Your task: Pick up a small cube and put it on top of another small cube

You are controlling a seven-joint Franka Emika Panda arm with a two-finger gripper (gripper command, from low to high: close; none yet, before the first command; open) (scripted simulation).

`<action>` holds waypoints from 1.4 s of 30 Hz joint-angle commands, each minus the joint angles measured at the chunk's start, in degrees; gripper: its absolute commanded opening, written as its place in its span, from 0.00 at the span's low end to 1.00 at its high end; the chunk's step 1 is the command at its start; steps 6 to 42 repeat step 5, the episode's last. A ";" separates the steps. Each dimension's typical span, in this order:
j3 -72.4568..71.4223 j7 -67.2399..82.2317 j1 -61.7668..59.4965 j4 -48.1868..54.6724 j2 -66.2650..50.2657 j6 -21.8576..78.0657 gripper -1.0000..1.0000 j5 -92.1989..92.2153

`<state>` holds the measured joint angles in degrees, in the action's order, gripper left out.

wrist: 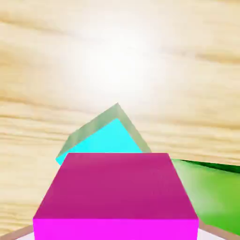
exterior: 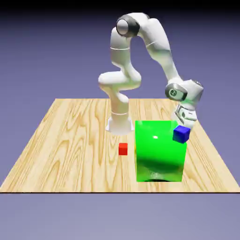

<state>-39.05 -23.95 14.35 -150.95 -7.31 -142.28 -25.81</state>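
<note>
In the hand view the small magenta cube [wrist: 115,194] fills the bottom middle, large and close, hiding the fingertips that are shut on it. Beyond it a tilted cube with a washed-out cyan face [wrist: 104,139] lies on the wood under a bright glare; it is not the dark blue cube. In the exterior view the dark blue cube [exterior: 181,134] shows tilted at the green block's upper right corner, in my gripper [exterior: 183,123]. The magenta cube is the dark blue one in that view. I cannot tell whether the two cubes touch.
A big glossy green block [exterior: 158,151] stands just to the exterior view's left of the blue cube, and its edge shows at the hand view's lower right [wrist: 213,190]. A small red cube [exterior: 123,149] sits on the wooden table [exterior: 70,140], left of the block.
</note>
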 commanded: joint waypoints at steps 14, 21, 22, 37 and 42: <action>0.54 -1.18 0.15 -0.06 -1.09 -0.71 1.00 -1.63; 0.54 -1.18 0.15 -0.06 -1.09 -0.71 1.00 -1.63; 0.54 -1.18 0.15 -0.06 -1.09 -0.71 1.00 -1.63; 0.54 -1.18 0.15 -0.06 -1.09 -0.71 1.00 -1.63; 0.54 -1.18 0.15 -0.06 -1.09 -0.71 1.00 -1.63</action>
